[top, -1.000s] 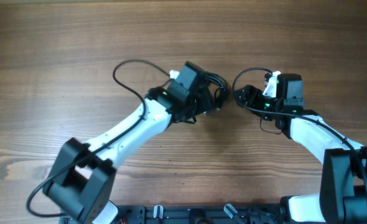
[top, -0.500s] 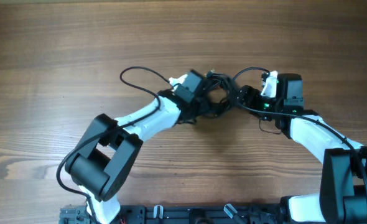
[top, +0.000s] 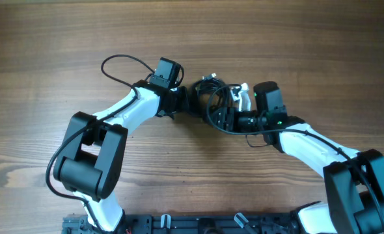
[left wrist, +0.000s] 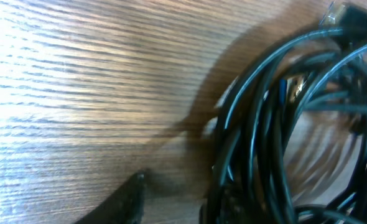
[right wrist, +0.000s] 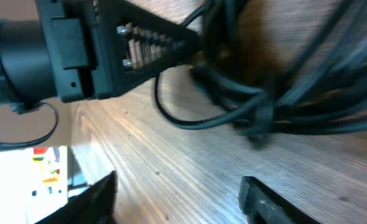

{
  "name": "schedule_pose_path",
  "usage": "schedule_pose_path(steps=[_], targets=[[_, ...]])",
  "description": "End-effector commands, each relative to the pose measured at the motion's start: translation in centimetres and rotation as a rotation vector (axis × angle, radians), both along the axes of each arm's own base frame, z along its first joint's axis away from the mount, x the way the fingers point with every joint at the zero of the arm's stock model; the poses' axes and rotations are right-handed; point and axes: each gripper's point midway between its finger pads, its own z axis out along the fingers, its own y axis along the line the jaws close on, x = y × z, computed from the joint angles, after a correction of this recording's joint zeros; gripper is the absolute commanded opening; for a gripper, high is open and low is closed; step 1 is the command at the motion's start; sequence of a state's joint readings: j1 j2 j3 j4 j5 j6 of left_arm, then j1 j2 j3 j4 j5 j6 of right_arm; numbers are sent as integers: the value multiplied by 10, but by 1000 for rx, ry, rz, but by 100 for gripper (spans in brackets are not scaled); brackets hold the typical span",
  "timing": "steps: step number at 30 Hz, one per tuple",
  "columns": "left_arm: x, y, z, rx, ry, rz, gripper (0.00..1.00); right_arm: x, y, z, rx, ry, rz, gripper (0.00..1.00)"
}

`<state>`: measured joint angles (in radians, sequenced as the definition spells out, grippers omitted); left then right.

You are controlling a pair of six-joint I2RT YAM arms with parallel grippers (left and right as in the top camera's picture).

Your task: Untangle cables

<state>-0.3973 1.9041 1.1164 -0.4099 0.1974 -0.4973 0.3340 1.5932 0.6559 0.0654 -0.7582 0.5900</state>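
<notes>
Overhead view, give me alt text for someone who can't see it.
A tangled bundle of thin black cables lies on a wooden table, with the left gripper and right gripper flanking it on opposite sides.

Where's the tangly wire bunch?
Find the middle of the wooden table, where the left gripper and right gripper almost meet. The cables are the black cords between them, bunched in many loops, unlike the single wire arching off the left arm.

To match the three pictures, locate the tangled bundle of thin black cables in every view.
Overhead: tangled bundle of thin black cables near centre, slightly above the middle.
Left wrist: fills the right half.
Right wrist: across the upper right.
Shared landmark: brown wood-grain table beneath it in all three.
</notes>
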Motion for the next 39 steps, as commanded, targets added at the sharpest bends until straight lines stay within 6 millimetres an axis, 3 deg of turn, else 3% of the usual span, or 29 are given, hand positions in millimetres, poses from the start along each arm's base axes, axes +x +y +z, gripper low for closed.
schedule_pose_path(steps=[1, 5, 8, 12, 16, 18, 29, 39], targets=[[6, -4, 20, 15, -24, -96, 61, -1, -1, -7, -16, 19, -20, 60], [21, -10, 65, 3, -56, -95, 63, 8, -9, -14, -68, 17, -86, 58], [24, -21, 71, -10, -82, -111, 59, 11, -16, -20, -104, 36, -128, 47], [21, -39, 53, -7, -72, -150, 51, 17, -28, -28, -148, 71, -217, 37], [20, -52, 17, 8, -33, -178, 49, 17, -29, -30, -155, 76, -221, 35], [20, -51, -2, 19, -9, -178, 42, 16, -30, -35, -166, 85, -226, 30], [21, -51, -27, 32, 15, -177, 38, 17, -21, -34, -158, 62, -204, 28], [27, -53, -25, 30, -15, -176, 31, 13, -16, -35, -164, 61, -187, 27]])
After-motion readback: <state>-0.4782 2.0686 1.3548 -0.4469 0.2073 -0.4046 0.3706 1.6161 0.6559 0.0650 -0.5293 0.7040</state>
